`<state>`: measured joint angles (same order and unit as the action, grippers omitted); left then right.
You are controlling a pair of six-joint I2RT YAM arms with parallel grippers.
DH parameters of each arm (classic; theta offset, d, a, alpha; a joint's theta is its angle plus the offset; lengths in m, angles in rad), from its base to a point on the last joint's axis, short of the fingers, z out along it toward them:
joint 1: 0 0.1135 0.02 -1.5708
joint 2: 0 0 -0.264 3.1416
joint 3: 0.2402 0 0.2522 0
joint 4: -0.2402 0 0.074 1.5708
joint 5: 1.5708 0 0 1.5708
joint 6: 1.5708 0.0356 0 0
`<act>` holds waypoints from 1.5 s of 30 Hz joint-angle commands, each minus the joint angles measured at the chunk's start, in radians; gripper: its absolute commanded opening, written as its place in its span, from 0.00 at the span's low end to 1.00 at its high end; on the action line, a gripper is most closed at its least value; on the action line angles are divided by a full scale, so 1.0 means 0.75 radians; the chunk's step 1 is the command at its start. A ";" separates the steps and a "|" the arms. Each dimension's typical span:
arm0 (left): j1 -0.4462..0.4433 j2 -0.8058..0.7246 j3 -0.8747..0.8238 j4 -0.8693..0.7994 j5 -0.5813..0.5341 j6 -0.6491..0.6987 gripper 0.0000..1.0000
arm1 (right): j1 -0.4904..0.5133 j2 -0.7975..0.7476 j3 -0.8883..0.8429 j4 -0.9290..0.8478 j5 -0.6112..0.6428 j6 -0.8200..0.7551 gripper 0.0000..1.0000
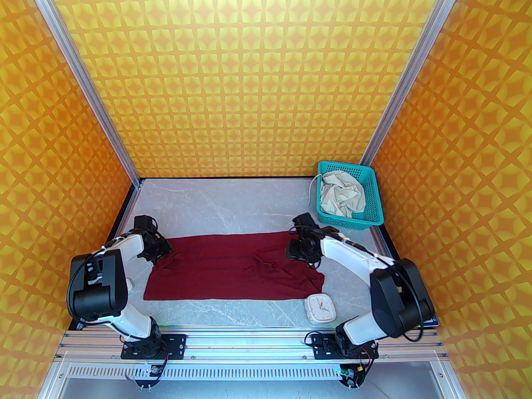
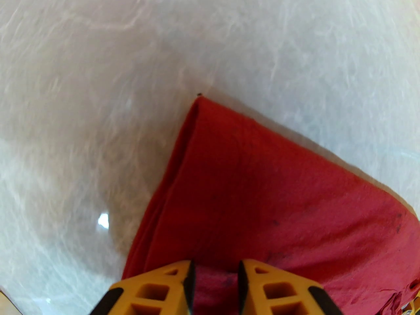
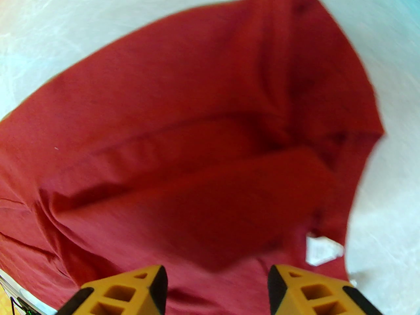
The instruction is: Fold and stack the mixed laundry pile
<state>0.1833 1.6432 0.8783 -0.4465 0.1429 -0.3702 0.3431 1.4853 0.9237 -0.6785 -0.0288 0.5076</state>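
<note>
Table: grey marbled tabletop [image 1: 232, 198].
Shirt: dark maroon-red cloth shirt [image 1: 224, 268] – spread flat across the middle, between the arms.
Basket: teal plastic mesh basket [image 1: 349, 220], far right corner.
Shorts: crumpled cream-beige shorts [image 1: 343, 198] inside the basket.
Right gripper [image 3: 216, 274]: jaws parted wide above the shirt's right end, nothing held.
Left gripper [image 2: 215, 267]: jaws narrow at the shirt's far left corner, cloth in the gap – gripped or not, cannot tell.
Clock: small white square clock [image 1: 319, 308], touching the shirt's near right corner.

A maroon shirt [image 1: 232, 268] is spread at the centre of the grey marbled table [image 1: 232, 198]. A teal mesh basket [image 1: 373, 206] is set to the right and a white clock [image 1: 320, 308] at the lower right.
</note>
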 commanded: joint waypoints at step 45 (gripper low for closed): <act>-0.045 0.073 0.063 -0.008 0.020 0.034 0.33 | -0.221 -0.344 -0.383 0.237 -0.233 0.338 0.25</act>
<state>0.1375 1.6707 0.9028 -0.4404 0.1612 -0.3584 0.1753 1.2430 0.6685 -0.4690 -0.2031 0.7582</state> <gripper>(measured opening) 0.331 0.226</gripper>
